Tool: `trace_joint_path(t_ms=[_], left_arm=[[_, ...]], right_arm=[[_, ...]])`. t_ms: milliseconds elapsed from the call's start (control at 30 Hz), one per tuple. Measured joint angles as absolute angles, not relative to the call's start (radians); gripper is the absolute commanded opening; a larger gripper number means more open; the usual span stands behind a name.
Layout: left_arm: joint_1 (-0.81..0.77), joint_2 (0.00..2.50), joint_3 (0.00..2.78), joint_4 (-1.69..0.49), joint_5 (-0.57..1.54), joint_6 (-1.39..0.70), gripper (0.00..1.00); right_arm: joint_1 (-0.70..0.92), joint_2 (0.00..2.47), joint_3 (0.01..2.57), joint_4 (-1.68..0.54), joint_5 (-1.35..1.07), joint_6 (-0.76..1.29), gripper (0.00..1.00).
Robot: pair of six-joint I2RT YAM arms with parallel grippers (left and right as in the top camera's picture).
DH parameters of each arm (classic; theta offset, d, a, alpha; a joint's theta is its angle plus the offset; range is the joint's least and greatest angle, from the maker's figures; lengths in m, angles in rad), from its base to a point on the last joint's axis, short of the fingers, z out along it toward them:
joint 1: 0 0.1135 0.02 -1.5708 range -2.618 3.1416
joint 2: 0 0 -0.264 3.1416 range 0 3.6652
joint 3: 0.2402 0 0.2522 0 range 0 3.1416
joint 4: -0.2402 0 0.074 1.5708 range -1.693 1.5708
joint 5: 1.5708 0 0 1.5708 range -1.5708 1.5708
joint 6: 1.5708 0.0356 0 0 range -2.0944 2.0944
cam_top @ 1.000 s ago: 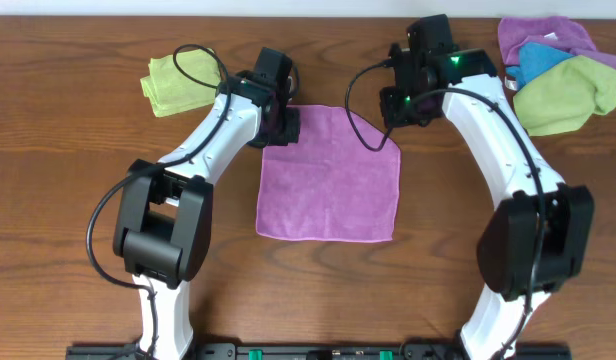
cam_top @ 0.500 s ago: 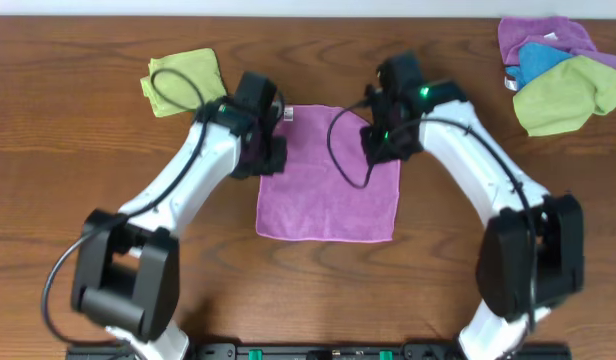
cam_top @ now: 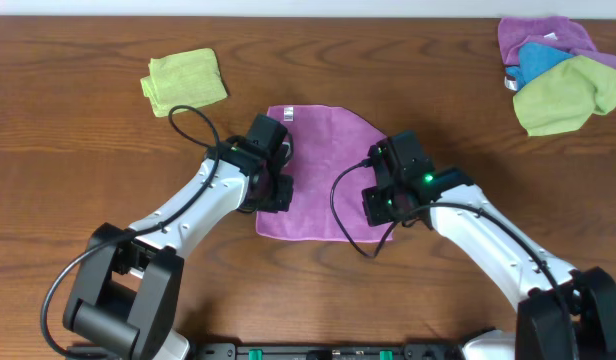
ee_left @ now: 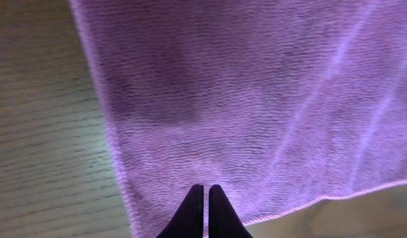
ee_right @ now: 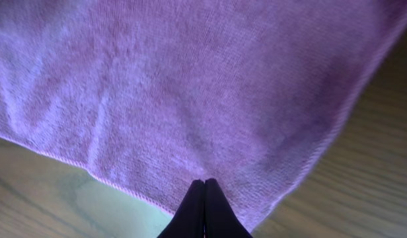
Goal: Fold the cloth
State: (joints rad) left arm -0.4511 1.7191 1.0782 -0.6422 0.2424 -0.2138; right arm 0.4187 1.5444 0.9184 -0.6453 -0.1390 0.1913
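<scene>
- The square magenta-purple terry cloth (cam_top: pixel 323 160) lies flat and open in the middle of the brown wooden worktop (cam_top: pixel 88 190), its small white tag (cam_top: pixel 286 117) at the far edge, and no fold is made yet.
- The left end effector (cam_top: pixel 275 195) sits over the cloth's near-left corner, fingers pressed tight together.
- In the left wrist view the dark fingertips (ee_left: pixel 195 210) meet with no gap, the cloth's side edge just to their left and the near hem running off to the right.
- The right end effector (cam_top: pixel 381 208) mirrors it at the near-right corner, also fully closed.
- In the right wrist view those fingertips (ee_right: pixel 195 206) point into the corner where hem and side edge meet.
- Is any fabric nipped between either pair? I cannot tell; the tips hover a little above the cloth and no pinched fold shows.
- My read on the placement is one end effector per near corner, so both can lift together and carry that edge over to the far edge without skewing it.
- On pose, the left arm reaches from the near-left, forearm angled up and to the right, wrist tipped down at the cloth.
- The right arm sweeps in low from the near-right, forearm running leftward, cable looping beside the wrist.
- A folded lime-green cloth (cam_top: pixel 184 80) lies far left, and a heap of purple, blue and green cloths (cam_top: pixel 563 70) is bunched far right, both well apart from the work.
</scene>
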Motion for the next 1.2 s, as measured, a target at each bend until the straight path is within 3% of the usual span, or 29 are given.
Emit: trace_joint_path(t_ms=[500,1200], left_arm=[[-0.445,1.758,1.072,-0.636,0.202,-0.236,0.06],[-0.447,1.767,0.958,-0.607,0.230,-0.274,0.06]], right_arm=[[0.421,1.637,0.888,-0.552,-0.142,0.214,0.02],[0.421,1.713,0.889,-0.629,-0.154,0.239,0.02]])
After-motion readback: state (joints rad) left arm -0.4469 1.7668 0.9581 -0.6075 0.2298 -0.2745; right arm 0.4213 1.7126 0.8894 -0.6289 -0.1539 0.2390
